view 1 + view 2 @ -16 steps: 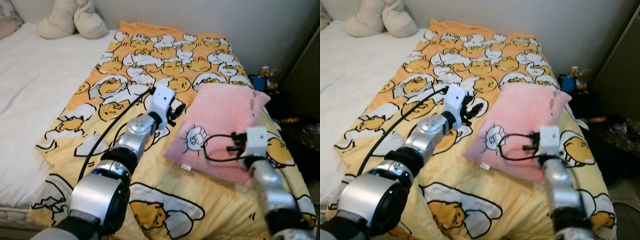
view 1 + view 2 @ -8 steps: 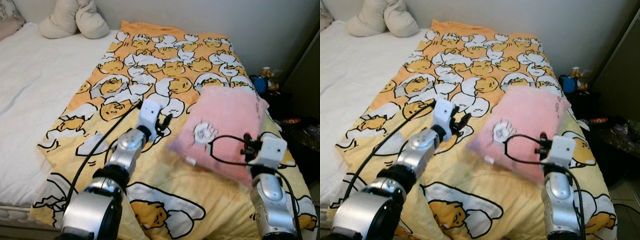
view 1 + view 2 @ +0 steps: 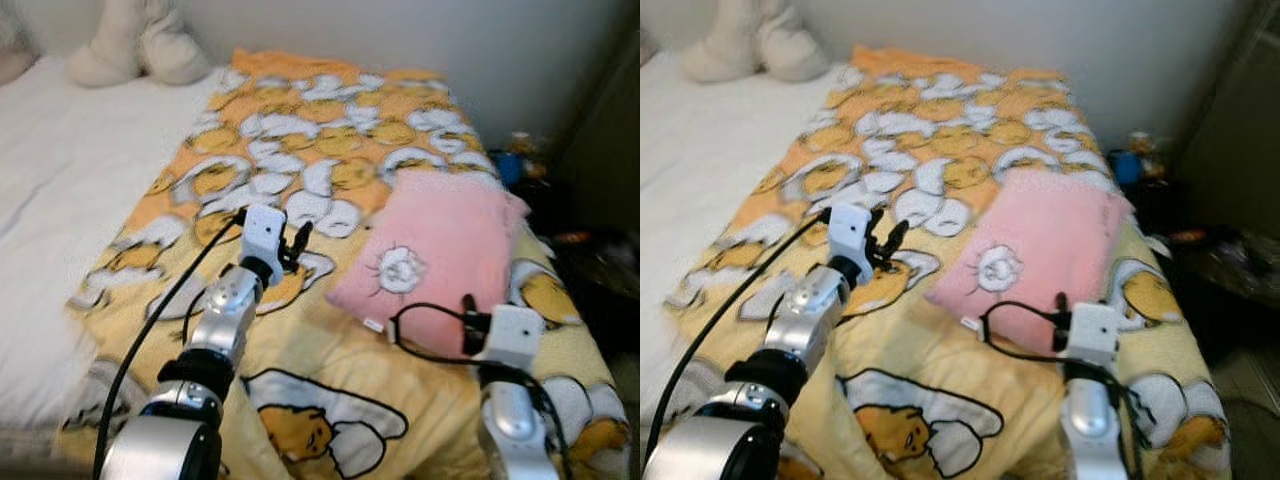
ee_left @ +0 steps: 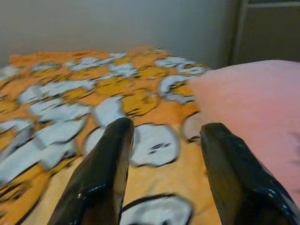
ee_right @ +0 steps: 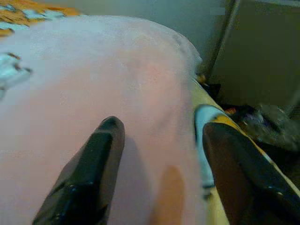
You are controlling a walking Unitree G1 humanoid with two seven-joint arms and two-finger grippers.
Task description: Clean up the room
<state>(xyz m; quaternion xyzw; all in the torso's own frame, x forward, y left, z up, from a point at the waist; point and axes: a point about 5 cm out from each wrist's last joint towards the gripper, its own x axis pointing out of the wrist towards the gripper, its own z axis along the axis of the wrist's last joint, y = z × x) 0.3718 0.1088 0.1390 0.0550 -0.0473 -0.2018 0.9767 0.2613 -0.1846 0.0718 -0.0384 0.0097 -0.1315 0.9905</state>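
Pillow [image 3: 440, 255] label [image 3: 374, 324] unreadable; both grippers' fingers [image 4: 101, 180] spread.

Both arms outstretched, left gripper [image 4: 161, 154] and right gripper [image 5: 159, 154] fingers apart

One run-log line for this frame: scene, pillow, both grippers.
scene: bed, yellow egg-print blanket | pink pillow: lying on blanket, free | left gripper: open, beside pillow | right gripper: open, over pillow

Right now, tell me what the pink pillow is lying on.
The pink pillow lies on the yellow egg-print blanket, which is spread over the bed's white sheet. The blanket directly beneath the pillow is covered, so anything there is hidden.
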